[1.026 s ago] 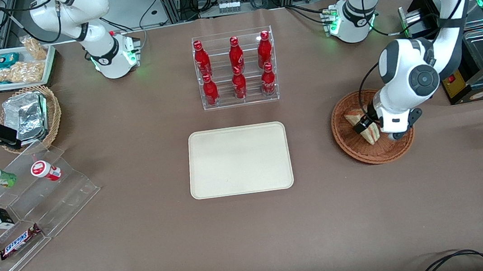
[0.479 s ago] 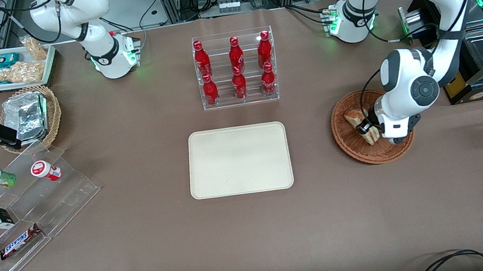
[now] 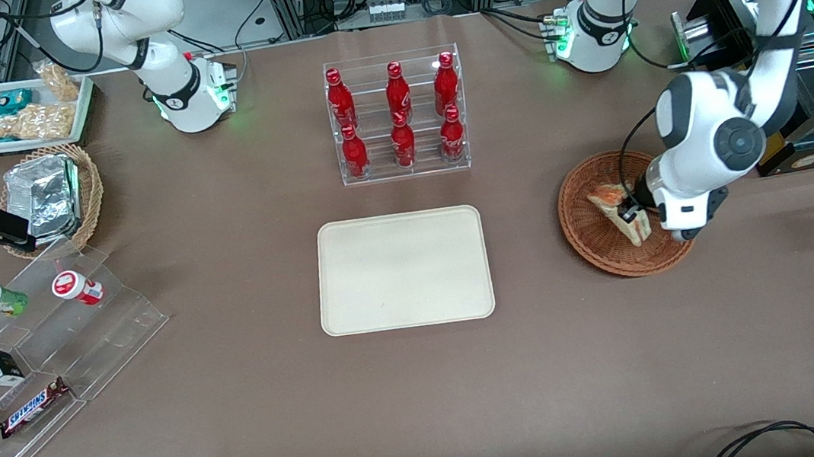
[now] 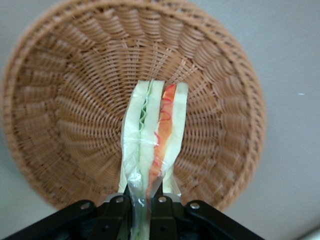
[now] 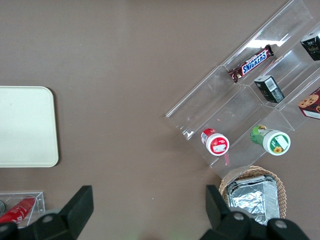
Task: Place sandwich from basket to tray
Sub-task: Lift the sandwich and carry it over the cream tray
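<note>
Sandwich [image 3: 621, 213] seen at right of centre in front view, gripped by gripper [image 3: 632, 215], fingers clamped on one end of wedge. In wrist view, sandwich [image 4: 152, 145] is shown pinched at its wrapped end, bread and red-green filling edge-on, above wicker basket [image 4: 65, 110]. Basket [image 3: 583, 227] is placed toward working arm's end of table. Cream tray [image 3: 402, 269] lies at frame centre, well apart from basket.

End effector [image 3: 633, 216] gripping sandwich [image 3: 620, 210] above basket [image 3: 585, 231], tray [image 3: 402, 270] well apart
</note>
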